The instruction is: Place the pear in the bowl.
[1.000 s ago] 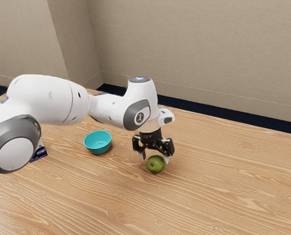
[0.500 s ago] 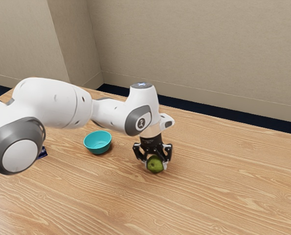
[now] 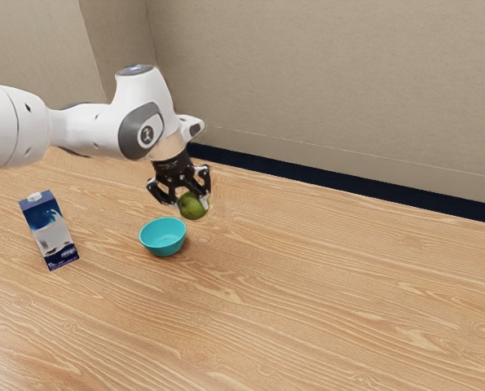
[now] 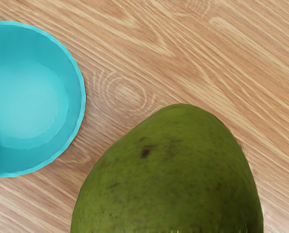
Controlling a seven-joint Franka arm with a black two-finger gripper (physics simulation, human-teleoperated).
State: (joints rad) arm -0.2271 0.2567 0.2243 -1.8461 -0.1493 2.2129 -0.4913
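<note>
Since the earlier frame the black two-fingered pincer (image 3: pixel 191 202) had risen from the brown wood-grained tabletop (image 3: pixel 332 285) and swung toward the exterior view's left, bringing the green, rounded, dark-flecked pear (image 3: pixel 194 208) with it; the bowl had not moved.

Farthest from the pincer, toward the exterior view's left, stood a tall blue-and-white milk carton (image 3: pixel 50 232). It had no part in the job, and lay beyond the bowl from the pincer, so the short way across seemed unlikely to meet it.

Nearer, low and just to the pincer's side, sat the round turquoise bowl (image 3: pixel 164 248), upright with its mouth facing up, ready to take something from above.

The pincer was closed only as far as the pear's width allowed, a finger against each side, which probably kept the fruit from rolling out. The pear hung between its tips, clear of the tabletop, high enough, it seemed, to pass over the rim. In the wrist view it was beside the bowl, so a little more sideways travel looked necessary before lowering and letting go.
</note>
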